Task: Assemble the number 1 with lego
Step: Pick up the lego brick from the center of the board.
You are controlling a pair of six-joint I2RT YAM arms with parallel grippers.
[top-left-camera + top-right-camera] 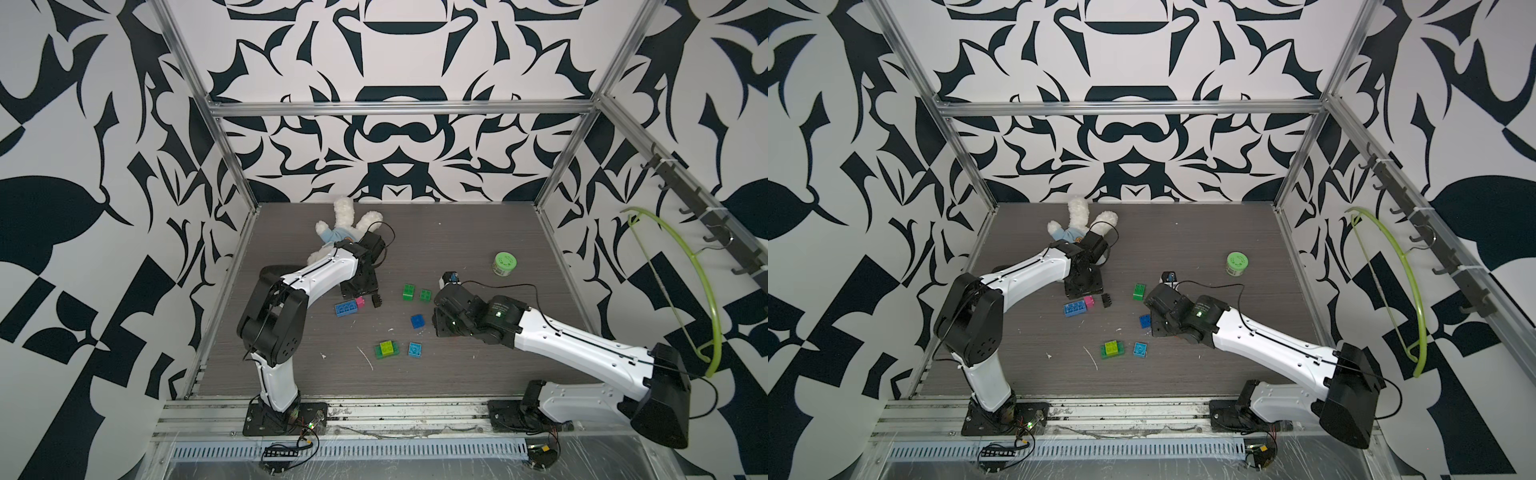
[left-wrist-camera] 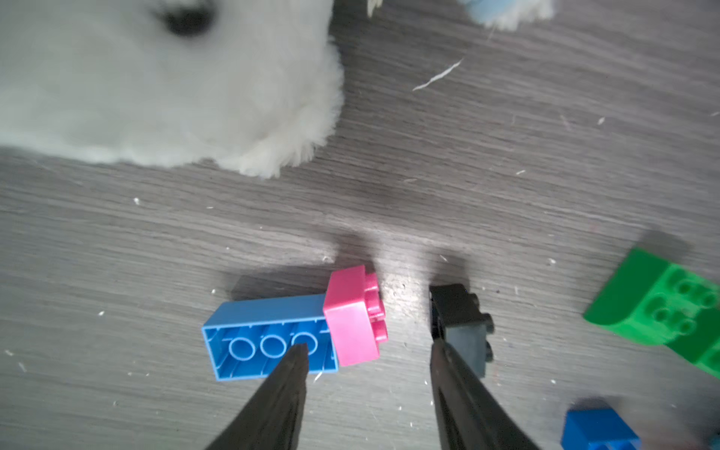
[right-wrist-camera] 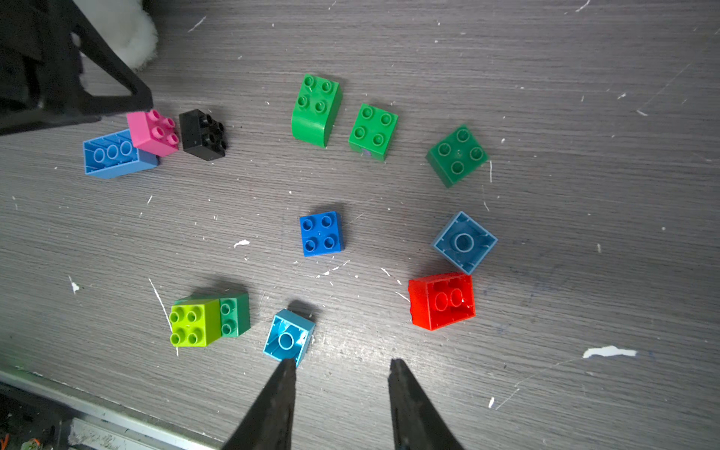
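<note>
The lego bricks lie loose on the grey table. A long light blue brick (image 2: 269,335) lies upside down with a pink brick (image 2: 350,315) against its end and a black brick (image 2: 461,323) beside that. My left gripper (image 2: 366,346) hovers open over them, the pink brick between its fingers but untouched. My right gripper (image 3: 342,362) is open and empty, near a light blue brick (image 3: 289,337). Around it lie a lime-on-green stack (image 3: 206,321), a blue brick (image 3: 321,233), a red brick (image 3: 442,300) and green bricks (image 3: 315,111).
A white plush toy (image 1: 345,232) lies at the back left, behind my left arm. A green-lidded round jar (image 1: 505,264) stands at the back right. A green hanger (image 1: 706,291) hangs on the right wall. Metal frame rails border the table.
</note>
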